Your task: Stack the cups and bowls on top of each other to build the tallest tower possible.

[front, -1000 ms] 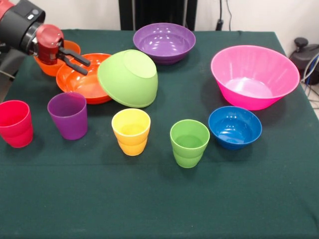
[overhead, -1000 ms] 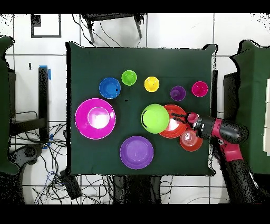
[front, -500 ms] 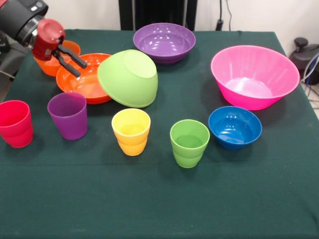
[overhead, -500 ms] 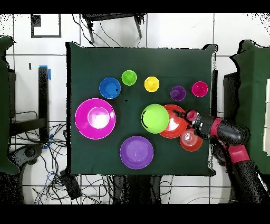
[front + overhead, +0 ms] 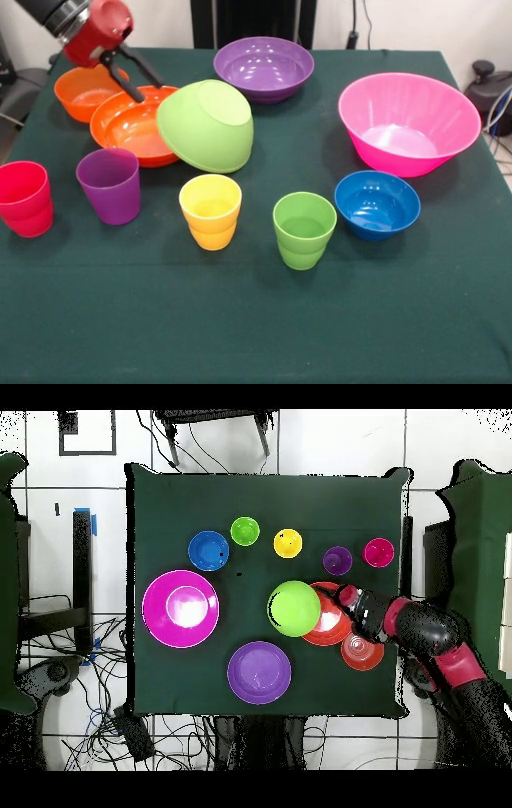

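Green cloth table [image 5: 256,320], front view: no tower is standing yet. My gripper [image 5: 134,77] is hanging above the large orange bowl [image 5: 128,126], jaws spread and holding nothing. The lime green bowl [image 5: 206,126] is lying tipped, mouth down, against that bowl's rim. The small orange bowl [image 5: 84,90], purple bowl [image 5: 264,68], pink bowl [image 5: 408,122] and small blue bowl [image 5: 377,204] are sitting upright and apart; the red cup [image 5: 24,198], purple cup [image 5: 110,185], yellow cup [image 5: 211,211] and green cup [image 5: 304,230] are lining the near row.

Overhead view: I am hovering at the large orange bowl's edge, beside the lime green bowl. Judgement: I am best pinching a rim squarely, and the wide pink bowl is suiting as a base.
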Robot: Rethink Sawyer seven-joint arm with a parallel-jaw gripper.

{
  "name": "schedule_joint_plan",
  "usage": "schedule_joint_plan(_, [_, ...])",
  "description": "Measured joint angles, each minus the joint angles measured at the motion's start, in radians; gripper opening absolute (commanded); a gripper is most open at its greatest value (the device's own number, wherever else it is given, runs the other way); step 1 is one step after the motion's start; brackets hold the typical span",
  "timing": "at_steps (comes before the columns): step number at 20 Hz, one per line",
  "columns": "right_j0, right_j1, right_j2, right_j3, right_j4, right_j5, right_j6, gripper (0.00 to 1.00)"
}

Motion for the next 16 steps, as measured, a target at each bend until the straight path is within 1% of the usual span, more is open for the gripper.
schedule_joint_plan(3, [0.035,-0.044,0.0,0.029,0.015,-0.046,0.046,1.0])
schedule_joint_plan(4, [0.053,-0.06,-0.001,0.041,0.021,-0.074,0.071,1.0])
schedule_joint_plan(6, [0.078,-0.074,-0.002,0.053,0.027,-0.116,0.101,1.0])
schedule_joint_plan(9, [0.116,-0.087,-0.006,0.063,0.032,-0.179,0.145,1.0])
schedule_joint_plan(11, [0.161,-0.097,-0.019,0.073,0.034,-0.252,0.188,1.0])
schedule_joint_plan(14, [0.2,-0.1,-0.034,0.079,0.035,-0.309,0.22,1.0])
schedule_joint_plan(16, [0.242,-0.105,-0.051,0.081,0.036,-0.357,0.251,1.0])
